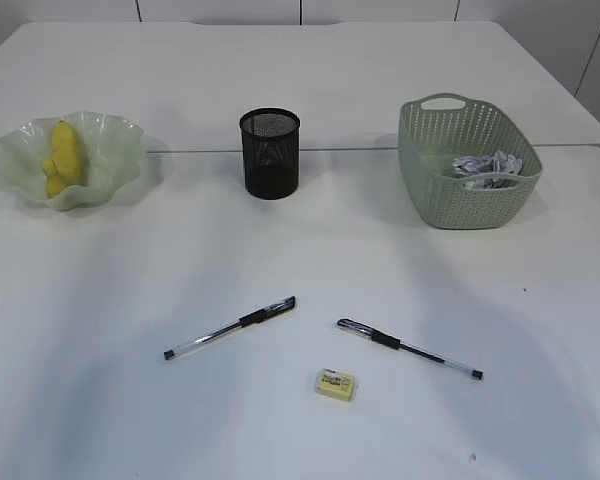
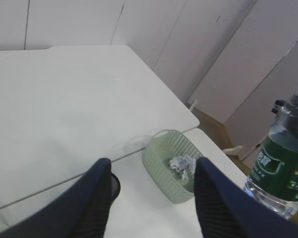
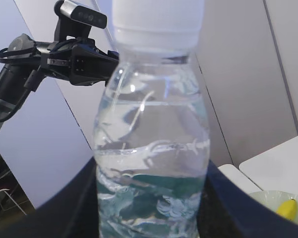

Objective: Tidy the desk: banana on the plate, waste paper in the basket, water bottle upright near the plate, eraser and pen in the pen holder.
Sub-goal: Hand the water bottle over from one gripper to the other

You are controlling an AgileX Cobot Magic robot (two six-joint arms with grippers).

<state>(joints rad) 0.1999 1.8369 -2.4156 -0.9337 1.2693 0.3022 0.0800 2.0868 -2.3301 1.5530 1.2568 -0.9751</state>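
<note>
The banana (image 1: 63, 157) lies in the pale green plate (image 1: 120, 140) at the desk's far left. In the middle stands the black mesh pen holder (image 1: 270, 153). The green basket (image 1: 435, 190) at the right holds the waste paper (image 1: 487, 165). Two pens (image 1: 230, 327) (image 1: 410, 349) and the yellow eraser (image 1: 336, 384) lie near the front. Neither gripper appears in the exterior view. My right gripper (image 3: 151, 168) is shut on the water bottle (image 3: 151, 148), cap up. My left gripper (image 2: 154, 161) is open and empty, high over the desk; the bottle (image 2: 280, 168) shows at that view's right edge.
A seam crosses the desk (image 1: 360, 250) behind the pen holder. In the right wrist view the left arm (image 3: 64, 54) reaches in at the upper left, and the plate (image 3: 268, 203) with the banana tip (image 3: 289, 208) shows at the lower right.
</note>
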